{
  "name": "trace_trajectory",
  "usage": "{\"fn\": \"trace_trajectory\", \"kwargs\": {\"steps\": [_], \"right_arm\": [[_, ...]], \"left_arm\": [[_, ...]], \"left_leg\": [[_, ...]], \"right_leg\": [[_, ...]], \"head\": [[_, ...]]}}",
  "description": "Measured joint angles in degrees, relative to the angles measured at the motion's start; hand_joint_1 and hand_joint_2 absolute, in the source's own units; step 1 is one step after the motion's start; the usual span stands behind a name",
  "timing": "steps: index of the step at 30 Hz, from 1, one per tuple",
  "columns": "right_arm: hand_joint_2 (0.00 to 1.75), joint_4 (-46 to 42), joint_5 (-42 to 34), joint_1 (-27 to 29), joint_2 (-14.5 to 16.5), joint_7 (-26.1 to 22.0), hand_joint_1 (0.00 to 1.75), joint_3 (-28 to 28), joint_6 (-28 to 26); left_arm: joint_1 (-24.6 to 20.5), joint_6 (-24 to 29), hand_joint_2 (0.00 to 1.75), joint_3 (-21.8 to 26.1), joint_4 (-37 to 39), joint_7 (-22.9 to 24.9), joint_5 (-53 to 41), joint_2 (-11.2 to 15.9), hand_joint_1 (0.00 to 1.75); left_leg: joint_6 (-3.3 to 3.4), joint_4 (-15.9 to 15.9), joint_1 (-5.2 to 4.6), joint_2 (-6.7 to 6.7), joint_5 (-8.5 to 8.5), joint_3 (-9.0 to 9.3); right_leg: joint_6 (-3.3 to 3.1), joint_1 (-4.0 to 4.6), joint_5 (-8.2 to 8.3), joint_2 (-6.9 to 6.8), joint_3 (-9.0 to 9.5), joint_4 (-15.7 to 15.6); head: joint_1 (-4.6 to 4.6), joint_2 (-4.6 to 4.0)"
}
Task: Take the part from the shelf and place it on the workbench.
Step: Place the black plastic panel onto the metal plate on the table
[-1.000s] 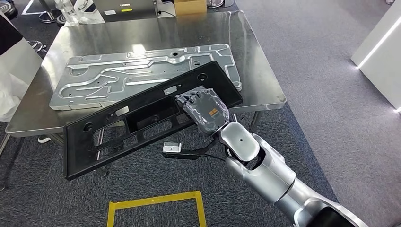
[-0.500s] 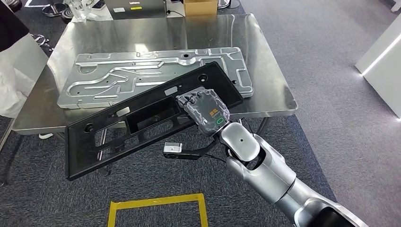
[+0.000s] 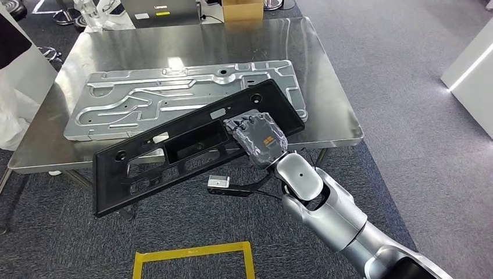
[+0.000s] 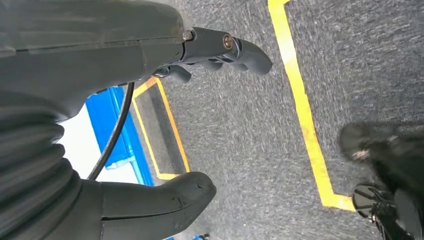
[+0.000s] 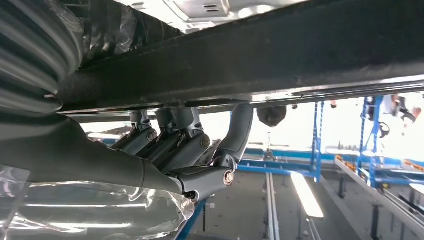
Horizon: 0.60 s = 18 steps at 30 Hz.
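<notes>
Landmark: the bench [image 3: 325, 87], a shiny steel table standing on grey carpet.
Part: a long black panel [image 3: 174, 151] with cut-outs, tilted, one end over the near edge of the bench and overlapping the plate, the other end hanging out past the bench above the carpet (I cannot tell whether the high end touches the plate).
Right hand: the right hand [image 3: 258, 138] holds the panel near its bench end, grey back of the hand up, fingers wrapped round the panel's edge.
Right wrist view: the fingers [image 5: 170, 145] hook under the dark bar of the panel [image 5: 260, 55], thumb on the other face, so the hold is firm.
Left hand: the left hand [image 4: 150, 115] hangs over the carpet, well away from the bench, thumb and fingers spread with nothing between them.
Plate: a grey stamped metal plate [image 3: 174, 93] lies flat on the bench, behind the panel.
Floor mark: a yellow tape square [image 3: 192, 261] sits on the carpet in front of the bench (below the panel's free end).
Far edge of the bench: a cardboard box [image 3: 242, 8] and a grey case [image 3: 160, 10] stand just beyond it.
</notes>
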Motion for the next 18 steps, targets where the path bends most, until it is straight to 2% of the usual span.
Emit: {"fn": "trace_trajectory", "kwargs": {"steps": [1,2,5,7,8,10,11,12,13,14,15,16,17,18], "right_arm": [[1.75,0.08,0.22,0.23,-0.23,0.13,1.75,-0.29,-0.24],[1.75,0.15,0.46,0.47,-0.45,0.27,1.75,-0.64,-0.52],[1.75,0.42,1.17,1.49,-1.21,0.5,1.75,-1.99,-1.2],[1.75,0.49,1.56,2.2,-1.81,0.5,1.75,-3.13,-1.51],[1.75,0.5,1.7,2.5,-2.1,0.51,1.75,-3.73,-1.76],[1.75,0.63,2.11,3.2,-2.72,0.6,1.75,-4.95,-2.33],[1.75,0.77,2.32,3.66,-3.02,0.63,1.75,-5.47,-2.52],[1.75,0.96,2.53,4.14,-3.29,0.67,1.75,-5.93,-2.63],[1.75,1.16,2.69,4.58,-3.5,0.67,1.75,-6.29,-2.68],[1.75,1.31,2.79,4.89,-3.69,0.66,1.75,-6.62,-2.7],[1.75,1.41,2.87,5.08,-3.84,0.66,1.75,-6.92,-2.75],[1.75,1.48,2.92,5.16,-3.97,0.67,1.75,-7.21,-2.85],[1.75,1.52,2.99,5.16,-4.06,0.72,1.75,-7.48,-2.96],[1.75,1.58,3.09,5.17,-4.13,0.78,1.75,-7.72,-3.09]], "left_arm": [[0.02,-0.01,1.75,0.08,0.02,-0.02,-0.01,-0.03,0.0],[0.01,-0.03,1.75,0.15,0.03,-0.06,-0.04,-0.07,0.0],[-0.01,-0.09,1.75,0.51,0.06,-0.17,-0.11,-0.13,0.0],[0.03,-0.13,1.75,0.87,0.06,-0.2,-0.15,-0.14,0.0],[0.02,-0.17,1.75,1.0,0.06,-0.21,-0.21,-0.14,0.0],[0.03,-0.28,1.75,1.15,0.06,-0.22,-0.4,-0.15,0.0],[0.02,-0.34,1.75,1.21,0.06,-0.22,-0.49,-0.15,0.0],[0.02,-0.38,1.75,1.28,0.06,-0.22,-0.57,-0.15,0.0],[0.03,-0.42,1.75,1.36,0.06,-0.22,-0.63,-0.15,0.0],[0.03,-0.44,1.75,1.43,0.06,-0.22,-0.68,-0.15,0.0],[0.04,-0.46,1.75,1.49,0.06,-0.22,-0.74,-0.18,0.0],[0.05,-0.5,1.75,1.52,0.07,-0.22,-0.84,-0.27,0.0],[0.03,-0.54,1.75,1.55,0.08,-0.22,-0.93,-0.35,0.0],[-0.01,-0.57,1.75,1.56,0.09,-0.22,-1.03,-0.42,0.0]], "left_leg": [[0.05,-3.6,-0.05,0.06,1.43,1.64],[0.23,-5.9,-0.15,0.08,2.09,2.68],[1.25,-7.14,-0.46,-0.09,1.76,3.32],[2.09,-7.63,-0.37,-0.14,1.68,3.91],[2.55,-7.84,-0.32,-0.12,1.62,4.23],[3.26,-7.9,-0.54,-0.1,1.29,4.57],[3.48,-7.87,-0.68,-0.13,1.1,4.74],[3.62,-7.86,-0.83,-0.2,0.87,5.0],[3.68,-7.84,-0.99,-0.27,0.62,5.35],[3.66,-7.82,-1.13,-0.33,0.31,5.79],[3.6,-7.8,-1.25,-0.37,-0.03,6.23],[3.41,-7.72,-1.44,-0.37,-0.38,6.55],[3.18,-7.7,-1.52,-0.37,-0.68,6.74],[2.91,-7.71,-1.54,-0.33,-0.92,6.84]], "right_leg": [[0.3,0.05,-0.26,0.04,0.15,0.13],[0.62,0.12,-0.41,0.07,0.2,0.16],[1.57,0.25,-0.61,0.08,0.35,-0.16],[2.14,0.09,-1.57,0.09,0.12,1.15],[2.35,0.04,-2.74,0.12,-0.96,3.47],[2.54,-0.05,-5.76,0.14,-5.21,11.11],[2.58,-0.04,-6.71,0.15,-7.52,14.72],[2.54,-0.05,-6.61,0.15,-9.04,16.63],[2.39,-0.03,-5.31,0.15,-9.44,16.26],[2.1,0.04,-2.99,0.16,-8.58,13.5],[1.68,0.2,-0.41,0.16,-6.98,9.34],[1.22,0.43,1.43,0.12,-5.31,5.41],[0.83,0.67,2.53,0.1,-4.03,2.5],[0.52,0.9,2.73,0.1,-3.39,1.04]], "head": [[0.0,0.0],[0.0,0.0],[0.02,0.0],[0.04,0.0],[0.05,0.0],[0.04,0.0],[0.04,0.0],[0.03,0.0],[0.04,0.0],[0.04,0.0],[0.04,0.0],[0.03,0.0],[0.04,0.0],[0.04,0.0]]}}
